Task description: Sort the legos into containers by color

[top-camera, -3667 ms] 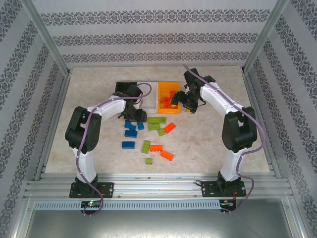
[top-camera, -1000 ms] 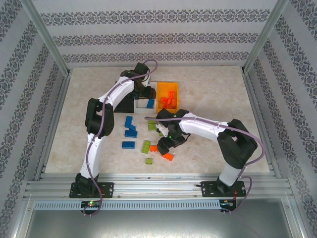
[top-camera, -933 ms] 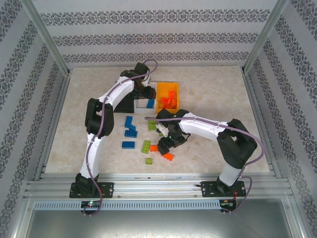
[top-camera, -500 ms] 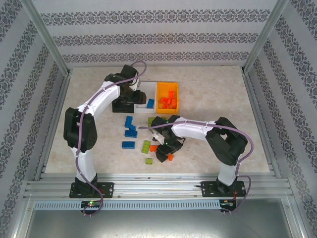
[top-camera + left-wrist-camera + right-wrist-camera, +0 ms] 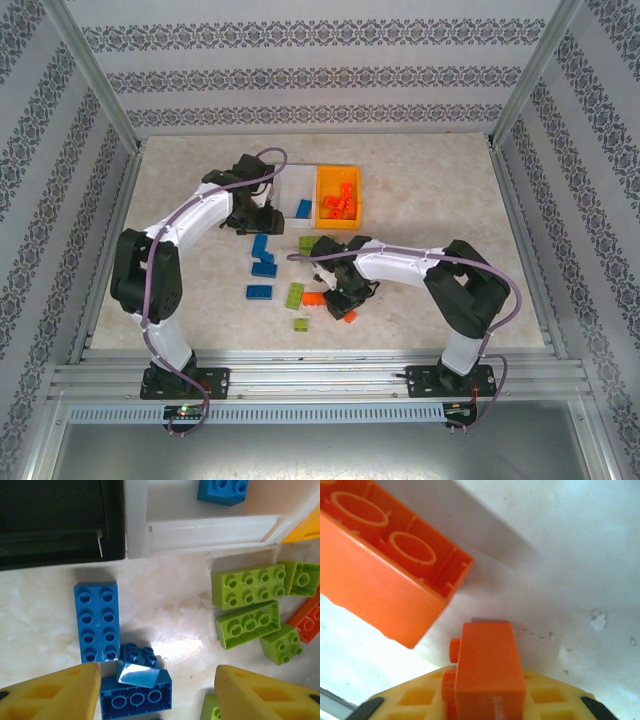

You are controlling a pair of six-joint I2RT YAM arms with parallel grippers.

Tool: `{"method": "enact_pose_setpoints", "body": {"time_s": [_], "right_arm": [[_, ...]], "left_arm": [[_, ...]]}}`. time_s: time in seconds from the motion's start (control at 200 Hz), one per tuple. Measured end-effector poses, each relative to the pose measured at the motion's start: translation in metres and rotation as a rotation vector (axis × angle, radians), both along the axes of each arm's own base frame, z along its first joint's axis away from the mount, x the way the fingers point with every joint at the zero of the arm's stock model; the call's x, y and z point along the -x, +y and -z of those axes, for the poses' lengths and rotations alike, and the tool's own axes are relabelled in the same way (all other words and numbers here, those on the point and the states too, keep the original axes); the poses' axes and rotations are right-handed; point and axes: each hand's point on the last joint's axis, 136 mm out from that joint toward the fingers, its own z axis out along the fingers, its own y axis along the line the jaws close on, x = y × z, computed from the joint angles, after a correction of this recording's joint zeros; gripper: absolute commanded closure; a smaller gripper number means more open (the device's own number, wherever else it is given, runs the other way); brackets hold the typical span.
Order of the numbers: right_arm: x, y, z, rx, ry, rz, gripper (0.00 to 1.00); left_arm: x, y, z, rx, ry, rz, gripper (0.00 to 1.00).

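Two jobs at once: the right pincer (image 5: 490, 696) pinches a small orange brick (image 5: 488, 664) low over the desk (image 5: 580, 550) — bound, I'd judge, for the orange bin (image 5: 339, 226). Left pincer (image 5: 157, 674), spread wide, hangs over the blue bricks (image 5: 97, 622) just beside the white bin (image 5: 200, 530) — lining up a blue pick.

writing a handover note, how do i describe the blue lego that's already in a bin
At the far middle of the table, the white bin sits between the black bin and the orange bin. The blue lego lies inside it, at its near end. Unlike the other blue legos, loose on the table in front of the bins, it is inside one.
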Motion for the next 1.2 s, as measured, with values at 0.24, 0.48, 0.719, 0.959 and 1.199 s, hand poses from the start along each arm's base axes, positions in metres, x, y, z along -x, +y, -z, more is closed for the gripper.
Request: {"method": "enact_pose_setpoints", "body": {"time_s": [0.24, 0.48, 0.719, 0.959, 1.199], "right_arm": [[-0.009, -0.029, -0.016, -0.025, 0.004, 0.166, 0.8], [-0.093, -0.037, -0.087, -0.266, -0.072, 0.491, 0.81], [-0.202, -0.033, -0.151, -0.492, -0.15, 0.694, 0.81], [-0.272, -0.01, -0.136, -0.526, -0.123, 0.754, 0.81], [-0.322, 0.007, -0.115, -0.539, -0.131, 0.759, 0.79]], "left_arm": [[0.016, 0.007, -0.009, 0.006, -0.022, -0.005, 0.37], [0.025, 0.011, -0.016, 0.013, -0.037, -0.019, 0.37], [0.033, 0.009, -0.029, 0.044, -0.057, -0.064, 0.36], [0.062, -0.011, -0.038, 0.05, -0.014, -0.039, 0.35], [0.088, -0.033, -0.033, 0.05, 0.041, 0.014, 0.28]]}}
